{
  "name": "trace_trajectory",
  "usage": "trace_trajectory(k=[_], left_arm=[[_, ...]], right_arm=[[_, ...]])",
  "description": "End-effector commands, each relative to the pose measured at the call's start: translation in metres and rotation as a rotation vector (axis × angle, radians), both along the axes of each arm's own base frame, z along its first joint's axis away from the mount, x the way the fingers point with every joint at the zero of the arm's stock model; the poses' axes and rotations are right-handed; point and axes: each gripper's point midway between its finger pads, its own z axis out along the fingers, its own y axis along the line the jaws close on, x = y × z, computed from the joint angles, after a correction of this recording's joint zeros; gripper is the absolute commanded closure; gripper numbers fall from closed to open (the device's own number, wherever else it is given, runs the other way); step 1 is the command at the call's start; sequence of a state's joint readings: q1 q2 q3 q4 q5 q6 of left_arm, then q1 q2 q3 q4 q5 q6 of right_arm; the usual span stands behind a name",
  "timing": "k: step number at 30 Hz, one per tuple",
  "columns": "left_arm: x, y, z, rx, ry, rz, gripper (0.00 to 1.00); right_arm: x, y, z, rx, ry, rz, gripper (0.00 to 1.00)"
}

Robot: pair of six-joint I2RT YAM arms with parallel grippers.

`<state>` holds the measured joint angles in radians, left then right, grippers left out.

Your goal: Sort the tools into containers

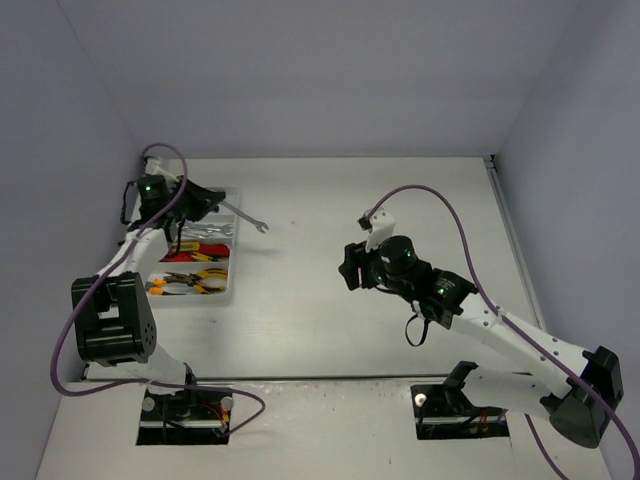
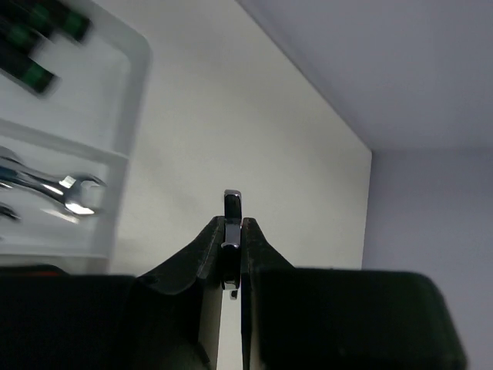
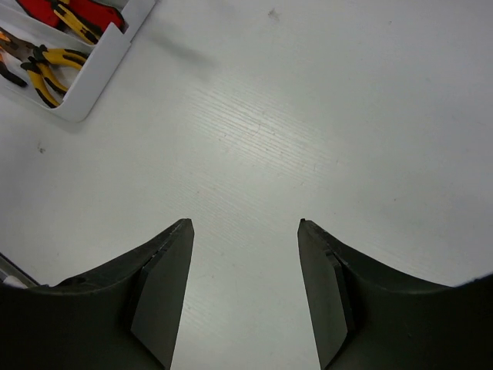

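- The white table (image 1: 330, 330) sits in a little room with plain grey walls (image 1: 300, 70).
- A white tray (image 1: 190, 299) lies on the left side of the table. It has long slots, and tools are in them.
- One slot has yellow pliers (image 1: 190, 283). The next has red cutters (image 1: 195, 253). The next has shiny wrenches (image 1: 205, 232).
- The left wrist camera also shows black and green screwdrivers (image 2: 38, 46) in a far slot, but they look blurry.
- The left gripper (image 1: 212, 203) is up over the far part of the tray. Its fingers are pressed together and pinch one silver wrench (image 1: 248, 220).
- That wrench sticks out past the tray's right edge, over the bare table.
- The right gripper (image 1: 350, 268) is in the middle of the table, well away from the tray. Its fingers are spread and hold nothing.
- I think the job now is to put this wrench in with the other wrenches.
- To do it well, the left arm should bring the wrench over that slot.
- It should turn the wrench so it lies the long way along the slot.
- It should go down low before letting go, so the wrench does not bounce out or land in the wrong slot.
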<state>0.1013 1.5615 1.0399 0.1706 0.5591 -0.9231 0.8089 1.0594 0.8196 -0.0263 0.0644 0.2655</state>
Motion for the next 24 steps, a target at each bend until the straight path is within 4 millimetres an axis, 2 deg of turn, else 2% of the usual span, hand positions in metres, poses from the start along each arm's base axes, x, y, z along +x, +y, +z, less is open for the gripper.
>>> trace_trajectory(k=[1,3,7,11,14,19,21,24], left_arm=[[0.035,0.059,0.054,0.039,-0.191,0.067,1.0],[0.043,0.083,0.049,0.057,-0.189,0.1,1.0],[0.059,0.115,0.045,0.114,-0.204,0.134,1.0],[0.07,0.136,0.021,0.117,-0.165,0.156,1.0],[0.073,0.139,0.002,0.133,-0.14,0.153,1.0],[0.07,0.143,-0.018,0.157,-0.125,0.158,0.99],[0.067,0.146,-0.024,0.17,-0.109,0.175,0.9],[0.059,0.149,-0.034,0.187,-0.084,0.203,0.69]], right_arm=[[0.003,-0.006,0.002,0.01,-0.029,-0.02,0.46],[0.0,-0.006,0.002,0.017,-0.027,-0.011,0.46],[-0.004,-0.004,0.006,0.034,-0.03,0.016,0.46],[-0.011,-0.009,0.002,0.016,-0.018,0.029,0.46],[-0.011,-0.012,-0.001,0.002,-0.012,0.025,0.46],[-0.012,-0.014,-0.002,-0.014,-0.012,0.03,0.46],[-0.011,-0.014,-0.002,-0.019,-0.015,0.028,0.47],[-0.01,-0.014,-0.003,-0.023,-0.014,0.028,0.47]])
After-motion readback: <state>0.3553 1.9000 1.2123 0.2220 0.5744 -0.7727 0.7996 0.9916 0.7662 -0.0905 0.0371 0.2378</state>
